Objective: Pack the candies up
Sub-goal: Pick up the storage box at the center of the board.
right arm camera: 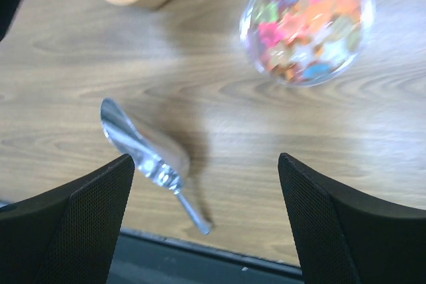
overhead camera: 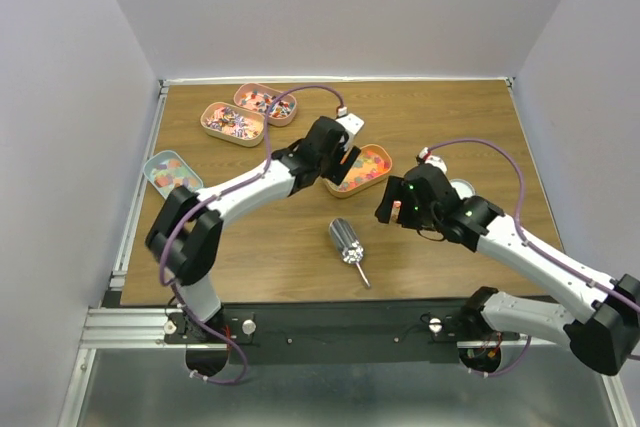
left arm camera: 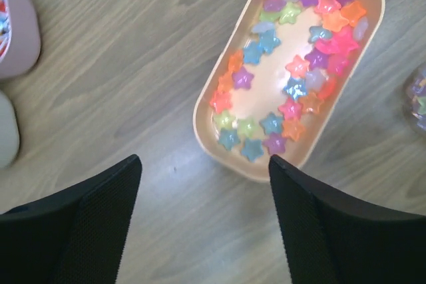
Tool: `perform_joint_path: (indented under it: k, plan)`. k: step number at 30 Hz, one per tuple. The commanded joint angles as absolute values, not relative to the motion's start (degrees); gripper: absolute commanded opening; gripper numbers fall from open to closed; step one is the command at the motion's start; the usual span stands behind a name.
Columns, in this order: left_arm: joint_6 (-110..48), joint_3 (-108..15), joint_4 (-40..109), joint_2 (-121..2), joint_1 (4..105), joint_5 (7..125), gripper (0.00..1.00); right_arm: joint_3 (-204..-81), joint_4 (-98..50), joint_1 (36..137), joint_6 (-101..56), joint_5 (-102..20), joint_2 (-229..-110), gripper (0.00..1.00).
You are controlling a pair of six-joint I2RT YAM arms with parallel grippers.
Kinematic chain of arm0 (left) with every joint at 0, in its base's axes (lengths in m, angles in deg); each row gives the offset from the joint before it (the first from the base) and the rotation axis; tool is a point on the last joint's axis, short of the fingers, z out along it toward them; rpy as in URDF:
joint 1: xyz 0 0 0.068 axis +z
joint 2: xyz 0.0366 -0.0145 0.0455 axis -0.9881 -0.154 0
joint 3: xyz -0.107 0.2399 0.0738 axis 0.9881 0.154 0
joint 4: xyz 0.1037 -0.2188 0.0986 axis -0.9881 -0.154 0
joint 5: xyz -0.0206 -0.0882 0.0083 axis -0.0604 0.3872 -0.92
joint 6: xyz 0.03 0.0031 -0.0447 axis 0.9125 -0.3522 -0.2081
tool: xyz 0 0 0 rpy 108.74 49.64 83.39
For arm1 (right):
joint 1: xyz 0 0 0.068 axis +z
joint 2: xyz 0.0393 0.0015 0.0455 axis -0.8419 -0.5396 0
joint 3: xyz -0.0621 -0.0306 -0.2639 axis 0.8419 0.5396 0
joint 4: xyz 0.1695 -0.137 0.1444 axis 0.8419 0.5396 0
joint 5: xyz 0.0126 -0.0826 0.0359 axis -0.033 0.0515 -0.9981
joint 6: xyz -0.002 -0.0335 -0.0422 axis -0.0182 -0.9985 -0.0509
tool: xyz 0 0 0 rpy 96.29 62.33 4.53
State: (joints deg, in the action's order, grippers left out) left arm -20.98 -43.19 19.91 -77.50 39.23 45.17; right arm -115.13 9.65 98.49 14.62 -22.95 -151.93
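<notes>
The candies [left arm camera: 297,66] are small star-shaped sweets in many colours, lying in a ring inside a tan oval tin [left arm camera: 200,114]. More candies fill a clear round cup [right arm camera: 306,21]. My left gripper [left arm camera: 203,164] hangs open just short of the tin's near end, with only bare table between its fingers. In the top view it [overhead camera: 340,162] covers part of that tin [overhead camera: 372,165]. My right gripper [right arm camera: 206,161] is open above the table, nothing between its fingers. The silver scoop [right arm camera: 143,147] lies on the wood beside the right gripper's left finger, loose.
Two tan tins [overhead camera: 233,123] [overhead camera: 265,103] with sweets stand at the back left, and a pale blue tin [overhead camera: 173,173] sits at the left edge. The scoop [overhead camera: 346,240] lies near the table's front edge. The clear cup [overhead camera: 462,188] stands by the right arm.
</notes>
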Motion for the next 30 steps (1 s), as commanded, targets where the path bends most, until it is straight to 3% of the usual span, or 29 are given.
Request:
perform_joint_path:
  k: [1, 2, 9, 12, 23, 30]
  plan:
    - [-12.13, -53.43, 17.21, -87.12, 41.93, 52.2, 0.78, -112.42, 11.62, 98.57, 11.4, -13.19, -147.56, 0.94]
    - [-11.43, -54.93, 16.94, -89.83, 42.29, 54.47, 0.73, -112.15, 11.62, 98.57, 11.31, -12.3, -147.12, 0.94]
    - [-5.36, -66.09, 14.74, -99.08, 43.17, 54.58, 0.68, -110.21, 11.36, 98.57, 10.87, -7.81, -145.27, 0.95]
    - [-3.78, -69.34, 13.42, -102.59, 44.05, 55.72, 0.6, -109.6, 10.83, 98.57, 10.34, -6.85, -145.8, 0.95]
    - [-1.14, -74.72, 11.31, -110.33, 44.4, 61.62, 0.58, -108.1, 9.43, 98.57, 9.64, -5.26, -148.35, 0.95]
    - [-1.49, -78.49, 11.31, -113.67, 44.66, 62.75, 0.43, -107.4, 9.07, 98.57, 9.46, -5.44, -148.44, 0.95]
